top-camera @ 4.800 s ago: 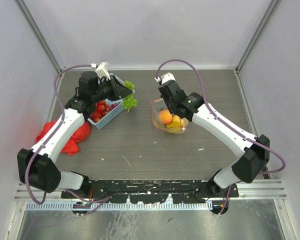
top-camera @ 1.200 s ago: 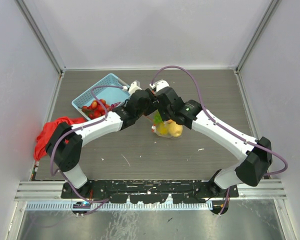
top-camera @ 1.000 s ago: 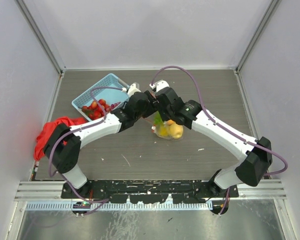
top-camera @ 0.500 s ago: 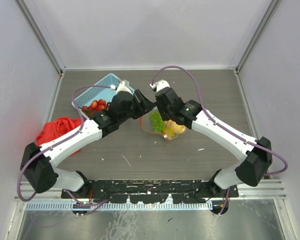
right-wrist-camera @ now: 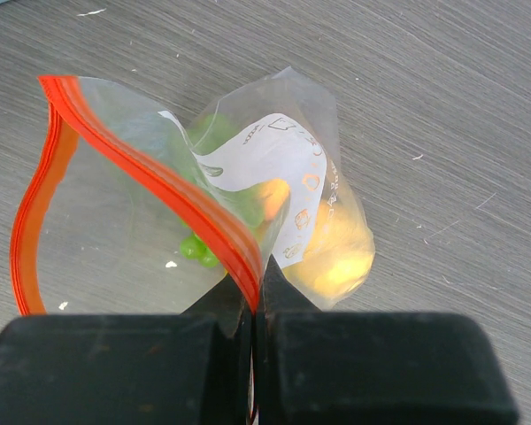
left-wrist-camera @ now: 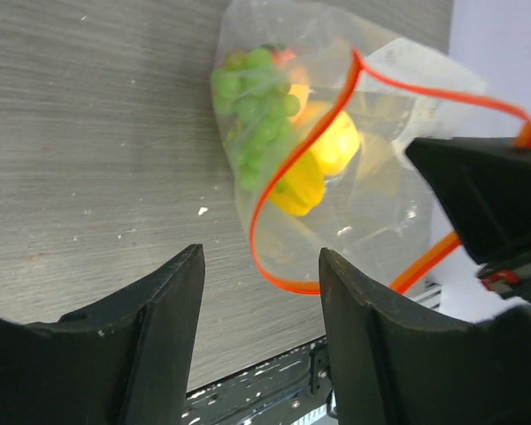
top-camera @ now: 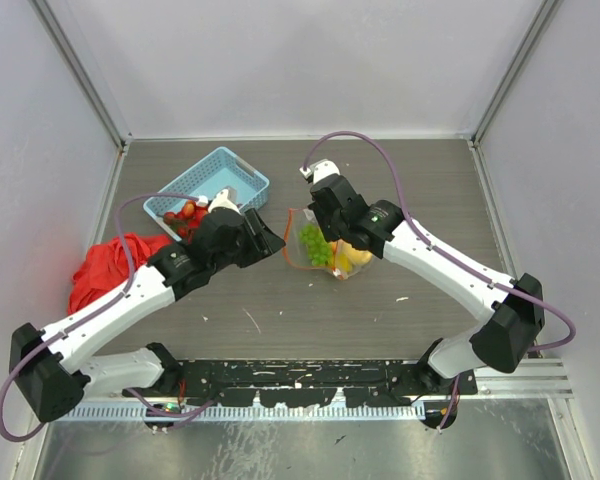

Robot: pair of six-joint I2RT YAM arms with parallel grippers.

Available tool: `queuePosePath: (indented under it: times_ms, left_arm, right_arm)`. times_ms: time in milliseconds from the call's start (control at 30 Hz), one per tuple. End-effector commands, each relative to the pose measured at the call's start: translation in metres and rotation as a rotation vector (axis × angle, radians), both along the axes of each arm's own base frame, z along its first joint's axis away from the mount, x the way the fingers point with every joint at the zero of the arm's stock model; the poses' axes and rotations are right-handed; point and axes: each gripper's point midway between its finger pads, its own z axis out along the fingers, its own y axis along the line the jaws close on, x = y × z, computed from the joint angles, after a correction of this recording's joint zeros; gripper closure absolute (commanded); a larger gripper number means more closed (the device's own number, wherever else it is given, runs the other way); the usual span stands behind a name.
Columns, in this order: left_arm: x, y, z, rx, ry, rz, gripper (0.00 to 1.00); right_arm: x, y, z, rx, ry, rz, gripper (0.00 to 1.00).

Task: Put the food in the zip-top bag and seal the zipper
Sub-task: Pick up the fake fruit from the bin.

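Note:
The zip-top bag [top-camera: 327, 252] lies at mid-table with its mouth held open toward the left. My right gripper [top-camera: 315, 207] is shut on the zipper [right-wrist-camera: 159, 190] at the mouth's far edge, pinching the red-orange strip [left-wrist-camera: 279, 181]. Inside the bag are green grapes [top-camera: 312, 243], a yellow lemon [left-wrist-camera: 317, 164] and an orange peach [right-wrist-camera: 270, 199]. Just left of the bag mouth, my left gripper [top-camera: 273, 244] is open, with nothing between its fingers [left-wrist-camera: 164, 310]. Red tomatoes [top-camera: 184, 214] sit in the light-blue basket.
The light-blue mesh basket [top-camera: 212, 177] stands at the back left, close behind my left wrist. A red cloth [top-camera: 102, 272] lies bunched at the left edge. Grey walls enclose the table on three sides.
My left gripper has backed out of the bag mouth, toward the left and the near side. The grapes now lie inside the bag. My right gripper has kept its hold on the zipper.

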Motion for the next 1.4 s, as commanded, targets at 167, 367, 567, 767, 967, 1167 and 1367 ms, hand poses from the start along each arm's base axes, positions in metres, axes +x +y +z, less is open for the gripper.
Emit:
queuePosePath:
  times_ms: [167,367,567,767,967,1167,1367]
  left_arm:
    - [0.006,-0.017,-0.019,0.001,0.040,-0.035,0.52]
    - [0.011,-0.034,-0.026,-0.023,0.067,-0.066,0.61]
    - [0.017,-0.048,-0.031,-0.045,0.084,-0.089,0.82]
    - [0.018,-0.055,0.007,-0.094,0.023,-0.124,1.00]
    - [0.010,-0.063,0.047,-0.146,-0.016,-0.194,1.00]
    - [0.001,-0.070,0.077,-0.182,-0.042,-0.266,1.00]
    - [-0.007,-0.078,0.084,-0.193,-0.026,-0.336,1.00]
  right_arm:
    - [0.008,0.010,0.029,0.076,-0.069,-0.009,0.99]
    - [0.007,0.010,0.027,0.073,-0.066,-0.010,0.99]
    - [0.009,0.012,0.022,0.061,-0.056,-0.007,0.99]
    - [0.012,0.000,0.022,0.012,-0.071,-0.035,0.99]
    - [0.020,-0.020,0.018,-0.034,-0.058,-0.075,0.99]
    - [0.028,-0.035,0.009,-0.050,-0.028,-0.099,0.98]
    - [0.033,-0.041,-0.018,-0.079,0.032,-0.101,0.98]
